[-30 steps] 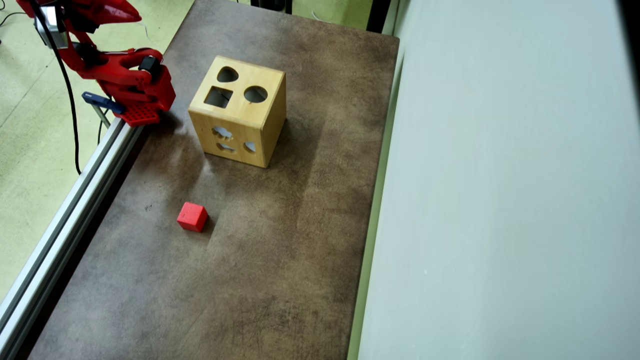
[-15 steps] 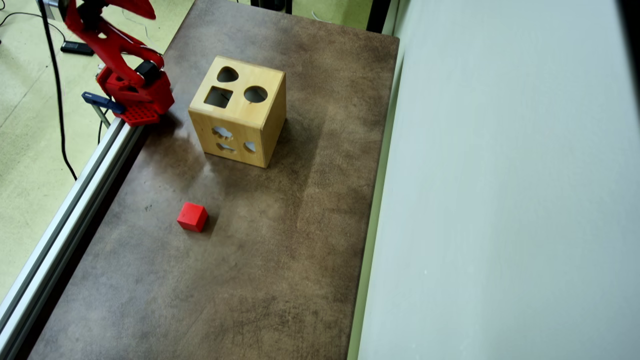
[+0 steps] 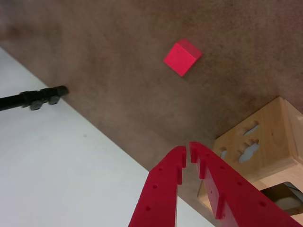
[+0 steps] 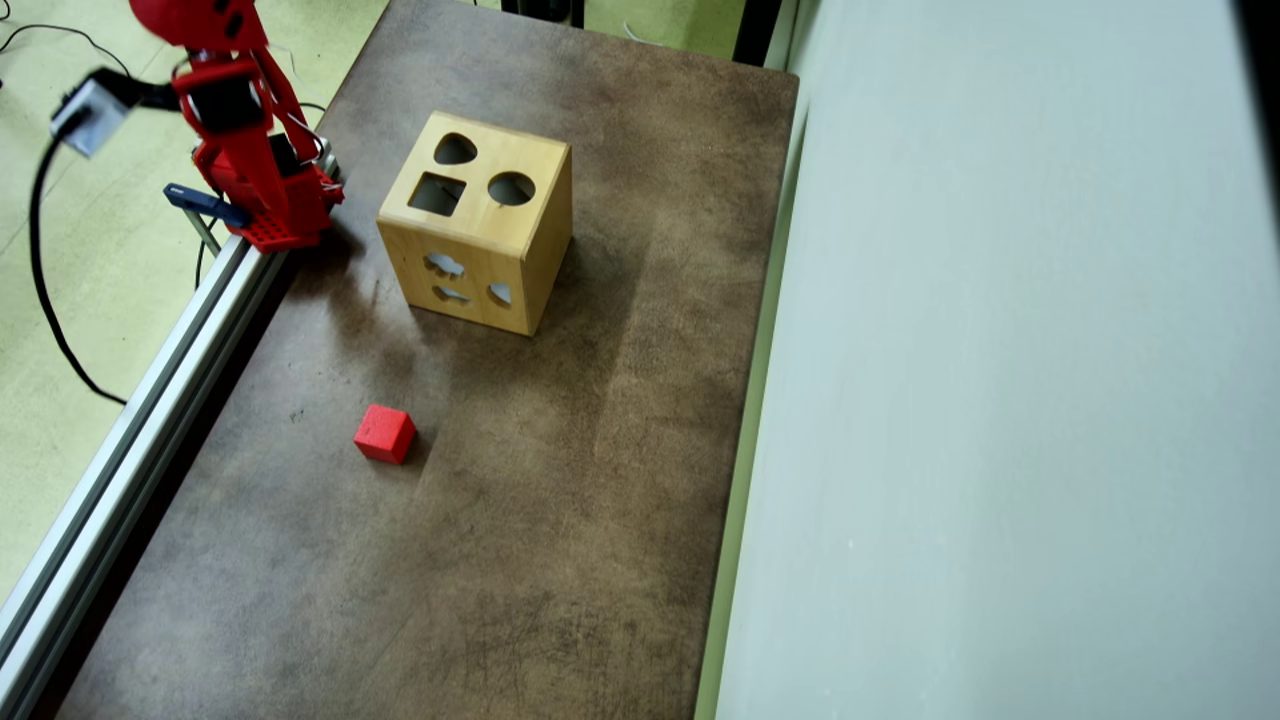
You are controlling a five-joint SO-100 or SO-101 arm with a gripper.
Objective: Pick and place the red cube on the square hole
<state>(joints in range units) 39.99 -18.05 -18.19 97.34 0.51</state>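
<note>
The red cube lies on the brown table, well in front of the light wooden box. The square hole is a dark cutout in the box's top face, beside a round hole and a rounded-triangle hole. In the wrist view the cube sits far ahead of my gripper, whose red fingers nearly meet at the tips with nothing between them. A corner of the box is at the lower right. The red arm stands raised at the table's top-left corner, far from the cube.
An aluminium rail runs along the table's left edge, with a blue clamp at the arm's base. A pale grey panel borders the table on the right. A black cable hangs over the floor.
The arm has swung sideways over its base, and the wrist camera has moved out to the left. Cube and box have not moved.
</note>
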